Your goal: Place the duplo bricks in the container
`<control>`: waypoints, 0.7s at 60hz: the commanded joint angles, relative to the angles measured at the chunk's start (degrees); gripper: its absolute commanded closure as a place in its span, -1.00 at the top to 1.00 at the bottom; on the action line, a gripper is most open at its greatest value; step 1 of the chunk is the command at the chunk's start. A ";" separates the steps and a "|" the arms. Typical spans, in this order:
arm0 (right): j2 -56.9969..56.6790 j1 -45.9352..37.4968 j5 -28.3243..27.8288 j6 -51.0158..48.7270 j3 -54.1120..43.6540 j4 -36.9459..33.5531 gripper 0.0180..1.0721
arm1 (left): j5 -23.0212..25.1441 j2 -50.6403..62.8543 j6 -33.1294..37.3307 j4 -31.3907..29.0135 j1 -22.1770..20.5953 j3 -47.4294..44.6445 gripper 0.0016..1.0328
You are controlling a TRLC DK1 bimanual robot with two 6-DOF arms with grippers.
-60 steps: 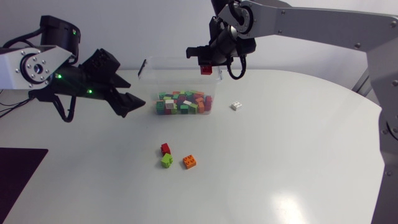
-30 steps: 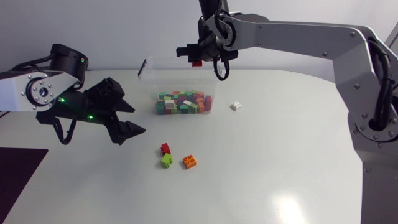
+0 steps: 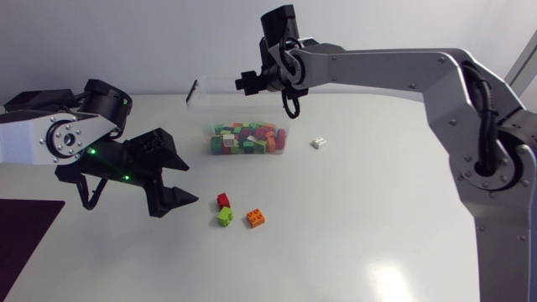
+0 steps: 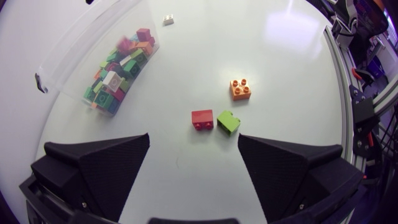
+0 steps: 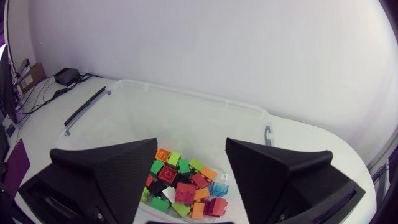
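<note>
Closest in, our left gripper point(image 3: 186, 182) hangs released and empty on the near side of the container point(image 3: 220, 101), fingers spread wide. Dead ahead of it, in front of the container, sits the red brick point(image 4: 202, 119), and that's the line that matters: a short drop forward and down puts it between the fingers. It looks oblong, so we see a long axis to line up with. The snag is the green brick point(image 4: 228, 122) tucked just beside it, on the side away from the container; a wide finger could well nudge it. The orange brick point(image 4: 240, 89) lies near the pair, a little apart.

The left arm is clearly the nearer one for this cluster.

On to the container itself, with its heap of bricks point(image 5: 180, 183) on the floor of the tub. Off its right end a white brick point(image 3: 319, 143) waits alone on the worktop point(image 3: 377, 210). Farthest back, our right gripper point(image 5: 191, 143) hovers over the container, fingers apart, holding nothing.
</note>
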 commanded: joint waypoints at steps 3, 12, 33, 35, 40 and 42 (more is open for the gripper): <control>-9.59 0.72 0.66 -0.18 -5.29 -1.71 0.93 | 0.75 3.76 2.79 -0.39 -0.18 0.12 0.91; -19.25 1.07 0.14 -0.09 -12.67 -4.79 0.93 | -0.12 8.16 2.88 1.37 -2.73 0.56 0.91; -38.68 0.46 -1.88 0.61 -31.66 -5.41 0.93 | -2.59 18.70 3.67 11.12 -3.87 1.71 0.91; -39.64 0.28 -2.15 0.61 -32.71 -5.41 0.93 | -2.85 19.23 3.58 12.09 -3.96 1.79 0.91; -41.58 -0.51 -2.32 0.70 -35.09 -5.32 0.93 | -2.94 20.02 3.32 13.14 -4.75 2.06 0.91; -42.19 -0.77 -2.50 0.70 -35.97 -5.32 0.93 | -2.94 20.46 3.23 13.41 -5.01 2.14 0.91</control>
